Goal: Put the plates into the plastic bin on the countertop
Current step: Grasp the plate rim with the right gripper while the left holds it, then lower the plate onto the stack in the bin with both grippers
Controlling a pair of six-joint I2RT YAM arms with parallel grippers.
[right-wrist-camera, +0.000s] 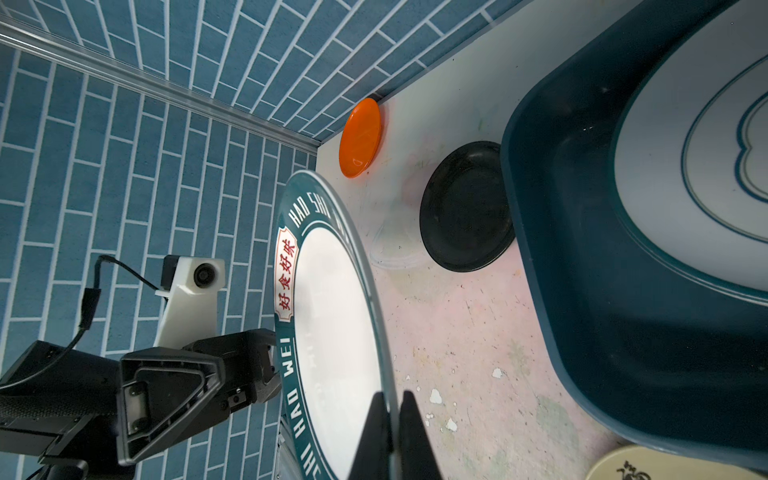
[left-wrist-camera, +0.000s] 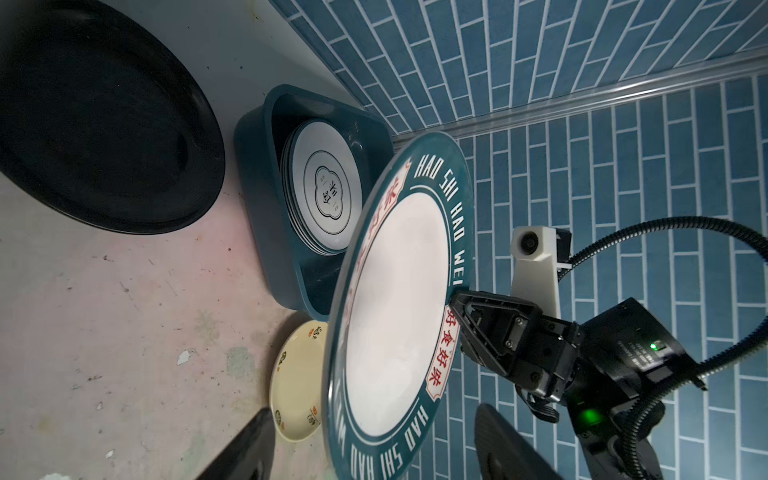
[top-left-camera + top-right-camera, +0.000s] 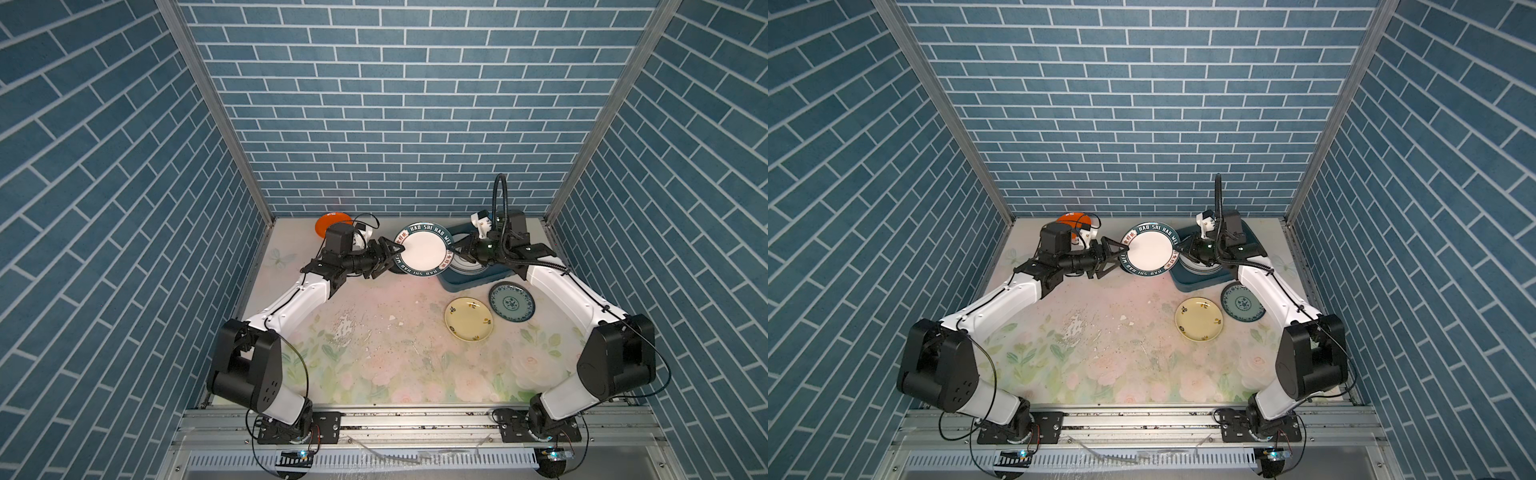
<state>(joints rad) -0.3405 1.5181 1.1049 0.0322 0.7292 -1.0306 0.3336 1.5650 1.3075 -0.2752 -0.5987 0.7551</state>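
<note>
The white plate with teal letters (image 3: pixel 423 249) hangs tilted in the air between the 2 arms, just beside the plastic bin (image 2: pixel 270 249). The right end effector (image 1: pixel 392 399) pinches its rim tight so it cannot fall. The left end effector (image 3: pixel 392 259) has its jaws spread wide around the other edge, holding nothing, likely so the right arm can carry the plate into the bin.

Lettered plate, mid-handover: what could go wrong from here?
1. Only the right gripper pinches the plate, at its rim; the plate could swing or slip out.
2. The open left gripper straddles the opposite rim; moving the plate now could snag a finger.
3. The bin already holds a stack; a careless drop could clip its wall.
</note>
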